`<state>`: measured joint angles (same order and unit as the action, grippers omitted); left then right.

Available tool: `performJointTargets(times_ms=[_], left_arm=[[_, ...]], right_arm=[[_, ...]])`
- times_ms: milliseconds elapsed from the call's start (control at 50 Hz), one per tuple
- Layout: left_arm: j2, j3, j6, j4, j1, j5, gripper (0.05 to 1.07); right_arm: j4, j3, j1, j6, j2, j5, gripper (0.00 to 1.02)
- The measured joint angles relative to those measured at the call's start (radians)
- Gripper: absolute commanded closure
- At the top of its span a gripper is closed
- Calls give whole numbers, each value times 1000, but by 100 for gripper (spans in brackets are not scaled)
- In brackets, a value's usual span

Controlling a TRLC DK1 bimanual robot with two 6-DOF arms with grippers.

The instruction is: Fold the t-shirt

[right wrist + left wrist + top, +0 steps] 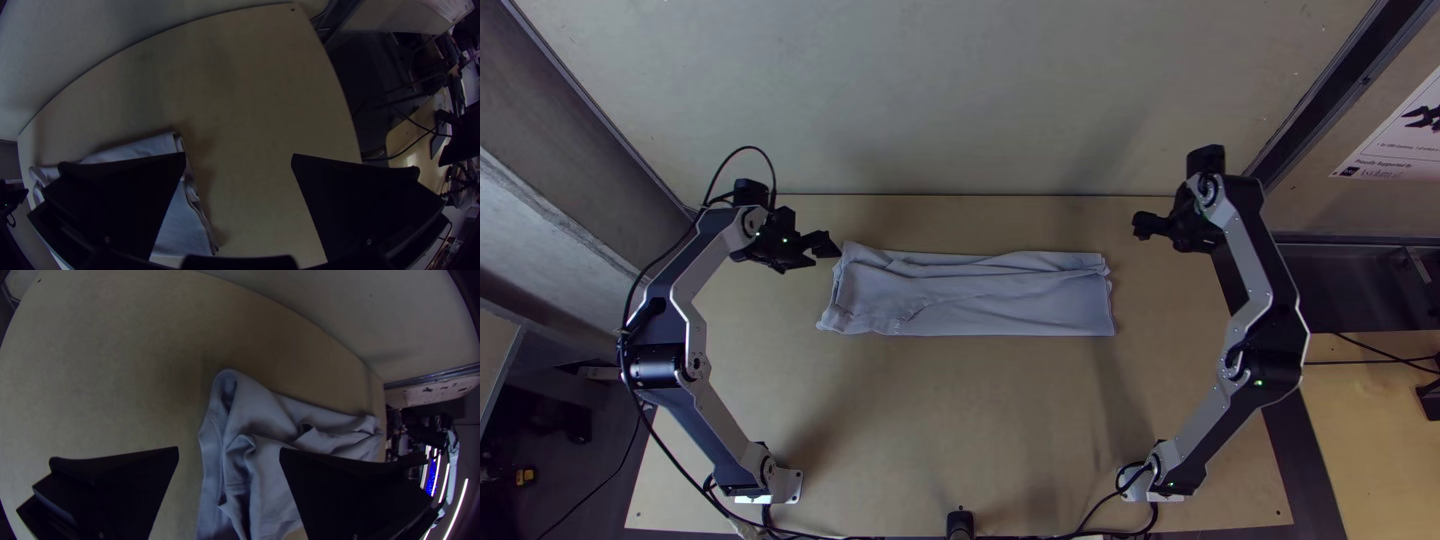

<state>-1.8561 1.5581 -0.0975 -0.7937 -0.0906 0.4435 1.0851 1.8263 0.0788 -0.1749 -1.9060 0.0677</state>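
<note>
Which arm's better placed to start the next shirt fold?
Left, I'd judge: the open left pincer is close by the shirt's left end, while the open right pincer hangs farther off, beyond the other end.

No text can be read clearly; the white poster (1405, 142) bears small print.

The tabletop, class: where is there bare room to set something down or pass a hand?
Widest: the table between the t-shirt and the near edge. A smaller patch lies between the t-shirt and right gripper, a narrow strip between t-shirt and backboard. Crowded: its far left corner, close to the left gripper.
</note>
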Motion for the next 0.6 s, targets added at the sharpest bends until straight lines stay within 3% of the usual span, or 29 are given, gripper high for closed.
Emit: performJointTargets(times_ms=[600], left_arm=[[-10, -148, 35, 14, -136, 321, 10]], right_arm=[[0, 3, 85, 79, 240, 4, 4]])
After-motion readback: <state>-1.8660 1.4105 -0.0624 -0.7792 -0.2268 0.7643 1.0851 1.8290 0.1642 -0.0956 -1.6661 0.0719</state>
